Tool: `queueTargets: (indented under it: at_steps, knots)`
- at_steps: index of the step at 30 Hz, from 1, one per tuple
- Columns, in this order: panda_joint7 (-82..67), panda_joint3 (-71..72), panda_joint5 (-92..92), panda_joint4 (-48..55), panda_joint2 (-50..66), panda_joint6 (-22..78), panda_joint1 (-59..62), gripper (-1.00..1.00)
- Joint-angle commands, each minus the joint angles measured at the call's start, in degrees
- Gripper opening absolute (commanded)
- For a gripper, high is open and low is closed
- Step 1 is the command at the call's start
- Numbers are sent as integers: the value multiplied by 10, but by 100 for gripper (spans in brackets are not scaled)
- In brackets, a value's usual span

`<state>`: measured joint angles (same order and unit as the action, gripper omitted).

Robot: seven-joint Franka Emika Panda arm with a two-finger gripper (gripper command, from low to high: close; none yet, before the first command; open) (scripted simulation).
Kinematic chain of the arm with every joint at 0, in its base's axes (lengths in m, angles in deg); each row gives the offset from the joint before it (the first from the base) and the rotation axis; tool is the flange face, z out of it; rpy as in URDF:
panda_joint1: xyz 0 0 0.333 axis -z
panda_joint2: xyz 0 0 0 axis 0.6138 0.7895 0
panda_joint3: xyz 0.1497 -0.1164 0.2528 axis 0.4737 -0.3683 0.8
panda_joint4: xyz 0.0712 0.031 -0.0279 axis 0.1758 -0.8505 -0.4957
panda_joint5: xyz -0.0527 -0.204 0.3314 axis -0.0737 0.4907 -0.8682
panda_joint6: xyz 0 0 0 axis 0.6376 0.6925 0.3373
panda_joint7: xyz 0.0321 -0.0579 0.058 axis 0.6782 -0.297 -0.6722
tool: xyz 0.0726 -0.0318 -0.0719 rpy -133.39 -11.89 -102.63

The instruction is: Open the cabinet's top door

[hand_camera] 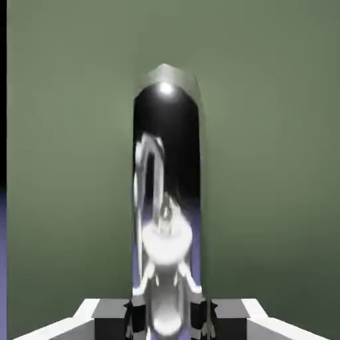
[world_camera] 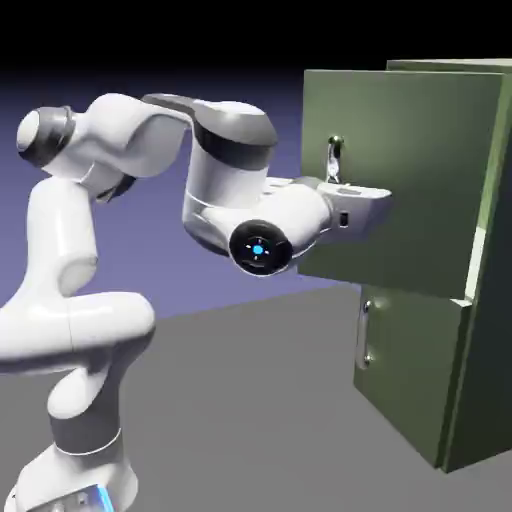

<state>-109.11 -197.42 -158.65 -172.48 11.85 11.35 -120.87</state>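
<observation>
The top door (world_camera: 400, 170) stands swung out from the cabinet (world_camera: 490, 300) at the exterior view's right, its free edge toward my arm and its hinge side back against the olive body. I read a clear gap between the panel and the cabinet front, so by my judgement the opening is well under way, though not yet wide. The lower door (world_camera: 400, 370) below it looks flush and shut, its own short silver handle (world_camera: 364, 335) untouched, which is right, since only the upper panel is my job.

My gripper (world_camera: 345, 190) reaches level across to the door and has the top door's handle (hand_camera: 166, 192) clamped between its fingers. In the hand view the bright bar runs straight up the middle of the picture, filling the space between the two grey fingertips (hand_camera: 109, 319) at the bottom edge, with green panel all around it. The jaws are drawn in as tight as they go on that bar. I hold it square like this because the bar is the only purchase on a flat panel, and a centred pinch keeps it from slipping sideways as the door arcs.

In the exterior view only the upper end of the handle shows above the hand; the rest is hidden behind it. The arm is folded back on itself, elbow high, which I take as the posture for drawing the door out along its swing.
</observation>
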Motion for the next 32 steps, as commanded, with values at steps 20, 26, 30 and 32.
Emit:
queueTargets:
  at_steps: [20, 26, 30, 32]
  knots:
    - [-137, 134, 351, 313, -415, 91, 140, -100]
    - [-115, 155, 434, 399, -540, 75, 114, -100]
    - [-95, 158, 475, 449, -605, 74, 88, -100]
    - [-95, 158, 475, 449, -605, 73, 88, 100]
